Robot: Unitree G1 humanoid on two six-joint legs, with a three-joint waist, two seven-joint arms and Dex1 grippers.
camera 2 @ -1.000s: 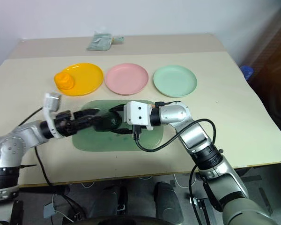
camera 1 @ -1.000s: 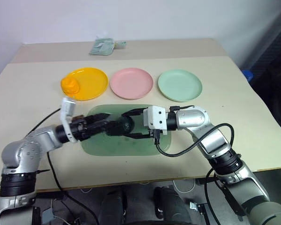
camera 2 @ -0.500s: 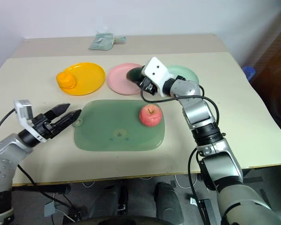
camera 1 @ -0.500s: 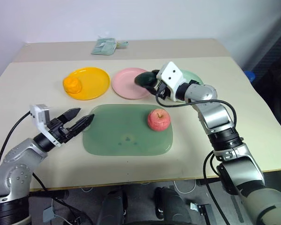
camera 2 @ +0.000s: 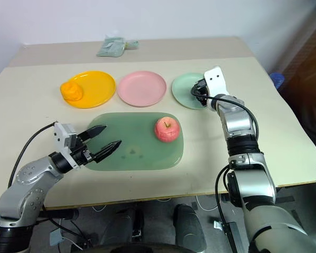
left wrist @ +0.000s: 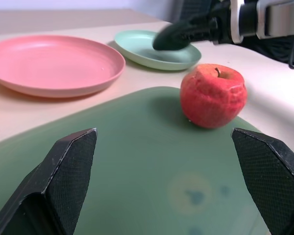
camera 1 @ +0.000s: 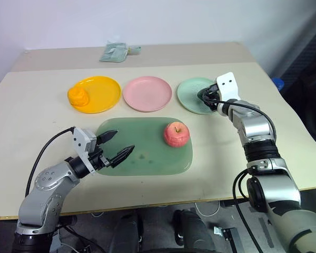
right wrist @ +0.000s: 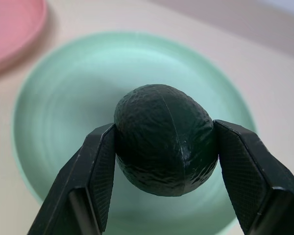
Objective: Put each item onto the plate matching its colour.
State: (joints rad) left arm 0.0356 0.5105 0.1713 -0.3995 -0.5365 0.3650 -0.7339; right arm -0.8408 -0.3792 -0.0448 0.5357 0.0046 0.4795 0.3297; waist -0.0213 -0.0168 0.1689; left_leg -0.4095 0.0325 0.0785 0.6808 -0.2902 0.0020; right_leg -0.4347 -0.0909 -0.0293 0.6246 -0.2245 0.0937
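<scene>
Beige table (camera 1: 37, 121) with a large translucent green board (camera 1: 142, 158) near the front edge. Behind the board, a row of three plates: yellow-orange plate (camera 1: 102, 89) on the robot's left, pink plate (camera 1: 147, 94) in the middle, mint green plate (camera 1: 190, 97) on the right. Pale green packet (camera 1: 115, 52) lies near the far edge.

Right gripper (right wrist: 164, 142) pinches the dark green avocado (right wrist: 165, 138) between both fingers, held over the mint green plate; whether the avocado touches the plate or hangs just above it is hard to tell. Left gripper (camera 1: 117, 145) sits over the board's left end, fingers spread wide, holding nothing.

Pinkish-red apple (camera 1: 177, 134) stands upright on the board's right part, stem up, well apart from the left gripper. Lumpy orange fruit (camera 1: 78, 96) rests on the left side of the yellow-orange plate. Pink plate bare.
</scene>
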